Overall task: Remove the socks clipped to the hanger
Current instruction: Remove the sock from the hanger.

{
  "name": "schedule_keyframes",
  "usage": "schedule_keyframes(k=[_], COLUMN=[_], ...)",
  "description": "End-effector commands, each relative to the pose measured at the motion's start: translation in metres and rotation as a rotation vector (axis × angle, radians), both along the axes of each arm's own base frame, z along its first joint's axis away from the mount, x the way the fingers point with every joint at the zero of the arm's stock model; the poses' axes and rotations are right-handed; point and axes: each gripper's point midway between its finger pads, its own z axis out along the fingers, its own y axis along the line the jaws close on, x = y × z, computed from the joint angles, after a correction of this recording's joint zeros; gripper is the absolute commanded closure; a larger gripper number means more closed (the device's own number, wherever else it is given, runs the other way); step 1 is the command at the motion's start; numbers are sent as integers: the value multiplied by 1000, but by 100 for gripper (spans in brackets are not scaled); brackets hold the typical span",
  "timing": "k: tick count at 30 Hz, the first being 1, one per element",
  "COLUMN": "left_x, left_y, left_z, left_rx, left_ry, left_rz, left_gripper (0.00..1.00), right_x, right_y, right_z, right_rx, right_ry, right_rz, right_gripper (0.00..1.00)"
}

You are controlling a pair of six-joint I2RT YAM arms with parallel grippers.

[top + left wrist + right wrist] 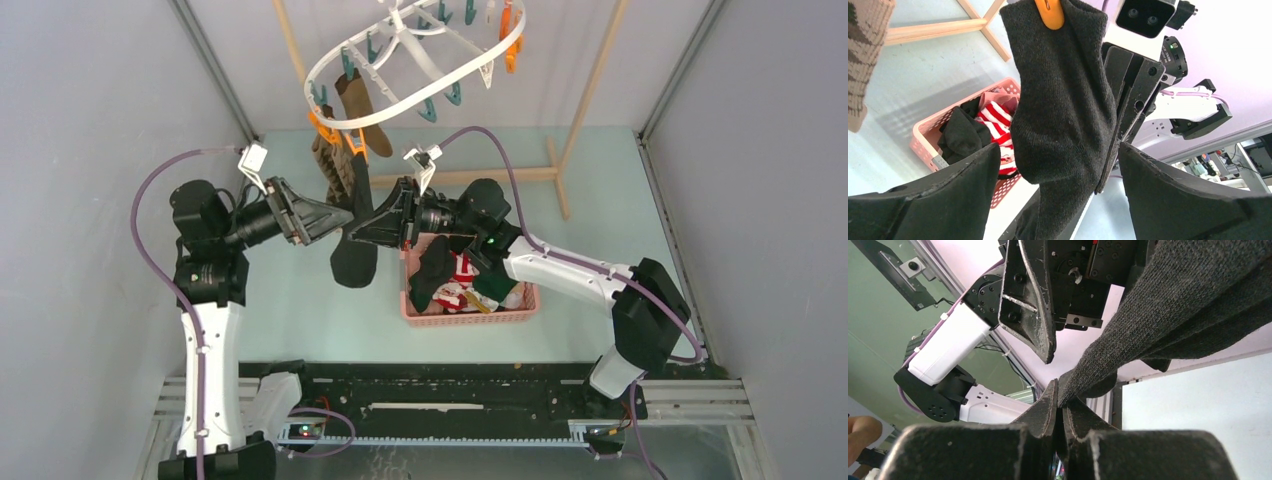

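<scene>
right wrist view alone shows right tool pinching black sock.

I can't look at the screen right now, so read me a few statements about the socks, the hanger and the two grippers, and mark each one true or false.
1. The black sock hangs from an orange clothespin. True.
2. The left gripper is clamped on the black sock. False: its jaws stand open, one on either side of the sock.
3. The right gripper pinches an edge of the black sock. True.
4. The pink basket is empty. False: it holds several socks, including a red-and-white striped sock.
5. The black sock is the only one on the hanger. False: a brown sock is clipped there too.
</scene>
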Motion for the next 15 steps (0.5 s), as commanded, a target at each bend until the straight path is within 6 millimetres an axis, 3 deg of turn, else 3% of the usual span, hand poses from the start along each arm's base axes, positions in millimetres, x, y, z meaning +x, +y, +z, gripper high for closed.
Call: schedule_keyframes(k=[1, 5, 9, 11, 15], left_x=[-8, -7, -7, -8, -9], left_y=[-3, -4, -5, -5, -5], left_z=[-4, -2, 0, 1, 1], left_rx=[15, -11, -25, -26, -23], left_ry=[-23, -15, -14, -18, -27], left_rz=[-24, -33, -38, -38, -28], left_gripper=[9, 20, 48, 65, 91], right_x=[-15, -16, -9, -4, 14], right_y=[-5, -2, 0, 1, -2], right_z=[9, 5, -1, -3, -13], right_rx=[23, 12, -9, -27, -96], right_ry=[-29, -17, 2, 9, 49], right_rz=[55, 60, 27, -6, -121], right_gripper=[89, 87, 80, 72, 57])
